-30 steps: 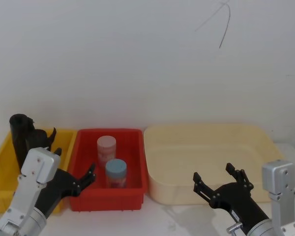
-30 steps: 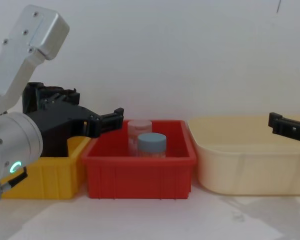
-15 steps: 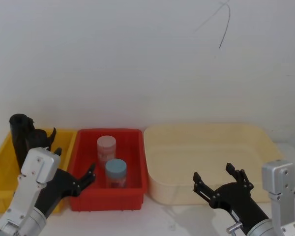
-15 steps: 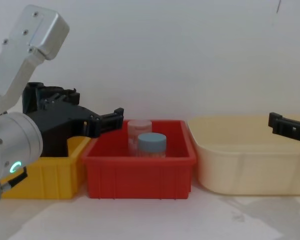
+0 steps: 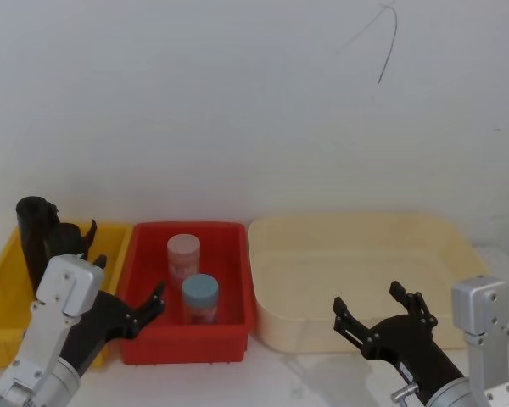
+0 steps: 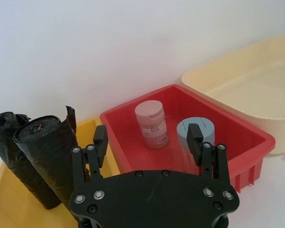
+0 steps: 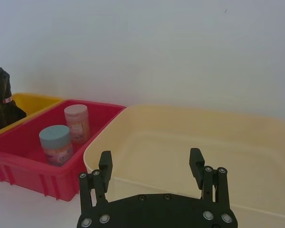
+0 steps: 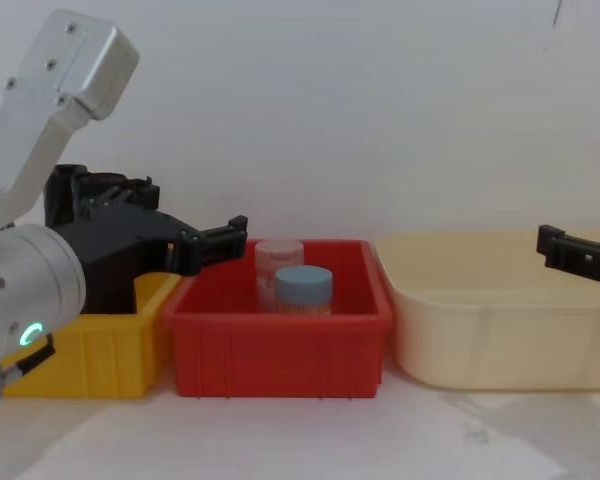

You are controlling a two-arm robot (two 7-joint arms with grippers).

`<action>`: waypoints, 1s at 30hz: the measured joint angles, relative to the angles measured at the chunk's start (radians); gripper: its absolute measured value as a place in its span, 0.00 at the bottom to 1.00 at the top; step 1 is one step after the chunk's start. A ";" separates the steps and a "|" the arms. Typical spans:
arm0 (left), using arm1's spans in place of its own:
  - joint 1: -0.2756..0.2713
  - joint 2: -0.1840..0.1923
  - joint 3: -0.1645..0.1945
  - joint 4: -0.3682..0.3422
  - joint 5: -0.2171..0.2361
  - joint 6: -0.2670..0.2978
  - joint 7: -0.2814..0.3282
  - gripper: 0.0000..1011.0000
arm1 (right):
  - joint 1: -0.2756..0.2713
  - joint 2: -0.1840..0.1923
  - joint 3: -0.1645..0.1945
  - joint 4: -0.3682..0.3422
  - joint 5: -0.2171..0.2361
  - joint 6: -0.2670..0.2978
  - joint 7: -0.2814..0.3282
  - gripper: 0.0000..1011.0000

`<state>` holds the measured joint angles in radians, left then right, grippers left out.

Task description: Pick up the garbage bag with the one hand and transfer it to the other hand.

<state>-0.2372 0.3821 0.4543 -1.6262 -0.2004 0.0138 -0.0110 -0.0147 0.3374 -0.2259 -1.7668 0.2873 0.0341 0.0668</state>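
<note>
Starting with the head view: the left gripper [image 5: 130, 276] is seen spread wide and empty, at the near wall where the yellow bin [image 5: 0, 297] meets the red bin [image 5: 191, 343]. The garbage bag [image 5: 32, 233] is stood upright in the yellow bin, past the gripper's outer finger and clear of it. A second black roll [image 5: 66, 239] is tucked right beside it. The right gripper [image 5: 369, 297] is also held wide open with nothing in it, just short of the cream tub [image 5: 348, 220].

Left wrist view: the garbage bag [image 6: 9, 147] is found beyond the outer finger, off to its side. The second black roll, red mark on top, is sat between bag and fingertip. A pink-lidded jar [image 6: 151, 121] and a blue-lidded jar [image 6: 180, 137] are lined up ahead of the open jaws.

Right wrist view: the cream tub is framed straight ahead of the spread fingers.

Chest view: the bag can't be told apart from the black gripper body.
</note>
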 joint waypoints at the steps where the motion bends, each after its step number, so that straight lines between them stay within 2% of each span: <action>1: 0.000 0.000 0.000 0.000 0.000 0.000 0.000 0.99 | 0.000 0.000 0.000 0.000 0.000 0.000 0.000 0.99; 17: 0.016 0.007 -0.014 -0.017 -0.013 0.012 -0.007 0.99 | 0.000 0.000 0.000 0.000 0.000 0.000 0.000 0.99; 23: 0.051 0.025 -0.049 -0.055 -0.056 0.032 -0.024 0.99 | 0.000 0.000 0.000 0.000 0.000 0.000 0.000 0.99; 30: 0.096 0.050 -0.115 -0.100 -0.129 0.068 -0.045 0.99 | 0.000 0.000 0.000 0.000 0.000 0.000 0.000 0.99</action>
<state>-0.1411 0.4317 0.3394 -1.7259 -0.3295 0.0820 -0.0558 -0.0146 0.3375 -0.2259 -1.7668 0.2874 0.0341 0.0668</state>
